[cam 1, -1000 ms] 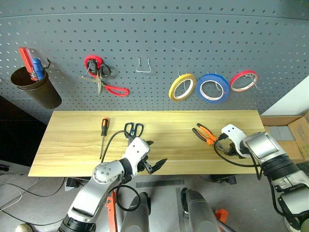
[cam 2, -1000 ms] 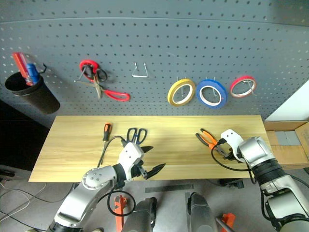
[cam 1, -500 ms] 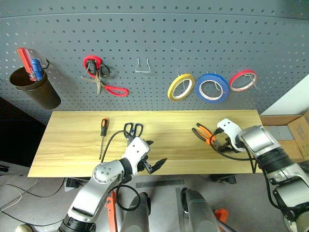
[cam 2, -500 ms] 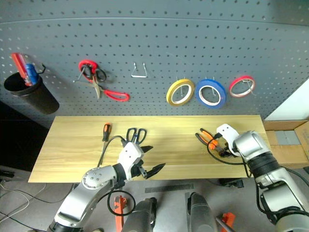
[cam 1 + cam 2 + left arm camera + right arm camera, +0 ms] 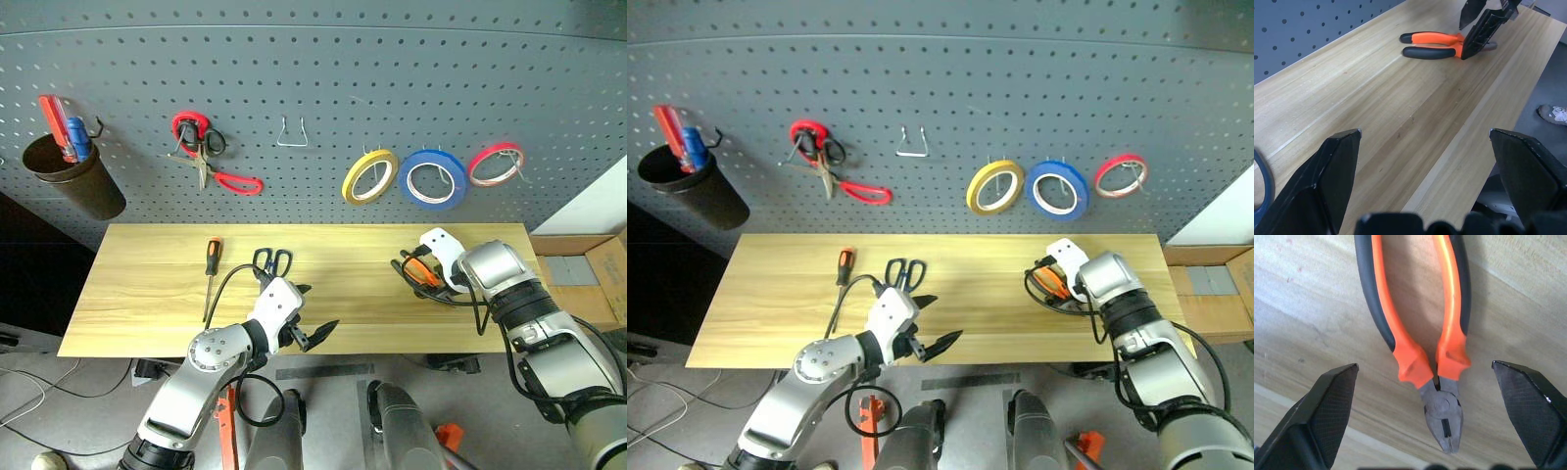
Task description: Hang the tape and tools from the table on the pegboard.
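The yellow tape (image 5: 369, 176) hangs on a hook of the grey pegboard (image 5: 392, 78). Orange-and-black pliers (image 5: 1422, 357) lie flat on the pale wood table (image 5: 147, 294), toward its right end. My right gripper (image 5: 1424, 366) points down over them, open, with one finger on each side of the pliers' head and handles. Dark-handled scissors (image 5: 271, 261) and the screwdriver (image 5: 210, 257) lie on the table's left half. My left gripper (image 5: 313, 313) hovers open at the front edge, just in front of the scissors, holding nothing.
Also on the pegboard are a dark cup (image 5: 73, 181) with red and blue handles, red-handled scissors (image 5: 216, 166), a bare wire hook (image 5: 291, 132), a blue ring (image 5: 431, 179) and a red ring (image 5: 495, 164). A cardboard box (image 5: 588, 269) sits past the table's right end.
My right gripper has moved left from the table's right end to above the pliers, and its fingers have spread open. The left arm has stayed still.
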Tool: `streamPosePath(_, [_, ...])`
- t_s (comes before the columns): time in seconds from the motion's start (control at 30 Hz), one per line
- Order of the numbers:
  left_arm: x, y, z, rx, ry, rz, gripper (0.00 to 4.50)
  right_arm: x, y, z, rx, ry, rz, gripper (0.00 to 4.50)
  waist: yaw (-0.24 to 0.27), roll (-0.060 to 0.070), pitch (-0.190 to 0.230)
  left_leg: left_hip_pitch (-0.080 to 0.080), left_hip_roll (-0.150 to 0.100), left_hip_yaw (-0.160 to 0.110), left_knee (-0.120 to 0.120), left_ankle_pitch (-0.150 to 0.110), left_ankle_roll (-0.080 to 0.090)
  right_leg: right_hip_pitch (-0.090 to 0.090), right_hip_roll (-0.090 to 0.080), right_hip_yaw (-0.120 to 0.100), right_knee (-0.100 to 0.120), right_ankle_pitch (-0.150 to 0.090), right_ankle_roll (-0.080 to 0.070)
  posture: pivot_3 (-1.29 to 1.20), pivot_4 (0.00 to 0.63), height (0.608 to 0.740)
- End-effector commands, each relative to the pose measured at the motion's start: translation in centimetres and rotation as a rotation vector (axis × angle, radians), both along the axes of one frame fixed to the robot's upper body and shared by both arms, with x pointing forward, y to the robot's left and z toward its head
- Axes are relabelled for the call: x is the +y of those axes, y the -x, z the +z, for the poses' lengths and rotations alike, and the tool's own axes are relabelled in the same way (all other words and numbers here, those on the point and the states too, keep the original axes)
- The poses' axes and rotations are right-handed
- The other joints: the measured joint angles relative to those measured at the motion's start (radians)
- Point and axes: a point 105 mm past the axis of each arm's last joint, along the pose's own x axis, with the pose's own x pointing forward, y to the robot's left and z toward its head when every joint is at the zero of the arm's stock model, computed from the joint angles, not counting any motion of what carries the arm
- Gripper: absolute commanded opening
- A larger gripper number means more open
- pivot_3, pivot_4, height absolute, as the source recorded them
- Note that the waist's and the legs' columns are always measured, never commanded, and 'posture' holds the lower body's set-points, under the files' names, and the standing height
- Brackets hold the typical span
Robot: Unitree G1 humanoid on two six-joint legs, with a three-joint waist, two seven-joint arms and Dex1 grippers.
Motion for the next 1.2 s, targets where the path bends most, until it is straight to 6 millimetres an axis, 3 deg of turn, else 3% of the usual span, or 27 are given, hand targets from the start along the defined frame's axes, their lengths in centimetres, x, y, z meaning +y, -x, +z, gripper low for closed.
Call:
streamPosePath(0.03, [-0.3,0.3,0.8,-0.031,0.02,-0.009,4.5,-0.1,-0.6,0.6,-0.023,-0.008,-0.012,4.48,0.001,0.0,0.0,0.0,0.0,0.0,0.0,0.0,0.0,0.0,0.0,0.0,0.0,0.0,0.0,0.01,0.306,0.74])
streamPosePath(0.43, [0.0,0.8,1.0,-0.03,0.017,-0.003,4.5,1.0,-1.5,-0.6,-0.023,-0.014,0.02,4.48,0.0,0.0,0.0,0.0,0.0,0.0,0.0,0.0,0.0,0.0,0.0,0.0,0.0,0.0,0.0,0.05,0.308,0.74])
streamPosePath(0.97, [0.2,1.1,1.2,-0.026,0.013,0.004,4.5,2.2,-2.8,-0.4,-0.022,-0.038,0.018,4.48,0.002,0.0,0.0,0.0,0.0,0.0,0.0,0.0,0.0,0.0,0.0,0.0,0.001,0.0,0.0,0.06,0.312,0.74])
streamPosePath(1.07, [0.2,1.2,1.1,-0.025,0.013,0.004,4.5,2.1,-2.9,-0.5,-0.021,-0.044,0.014,3.88,0.002,0.0,0.0,0.0,0.0,0.0,0.0,0.0,0.0,0.0,0.0,0.0,0.001,0.0,0.0,0.06,0.311,0.74])
streamPosePath(1.17, [0.3,1.1,1.1,-0.024,0.013,0.006,4.5,1.9,-2.9,-0.5,-0.022,-0.044,0.018,2.89,0.002,0.0,0.0,0.0,0.0,0.0,0.0,0.0,0.0,0.0,0.0,0.0,0.001,0.0,0.0,0.06,0.311,0.74])
streamPosePath(1.2, [0.3,1.1,1.1,-0.024,0.013,0.007,4.5,1.9,-2.9,-0.6,-0.024,-0.041,0.024,2.82,0.002,0.0,0.0,0.0,0.0,0.0,0.0,0.0,0.0,0.0,0.0,0.0,0.001,0.0,0.0,0.06,0.31,0.74])
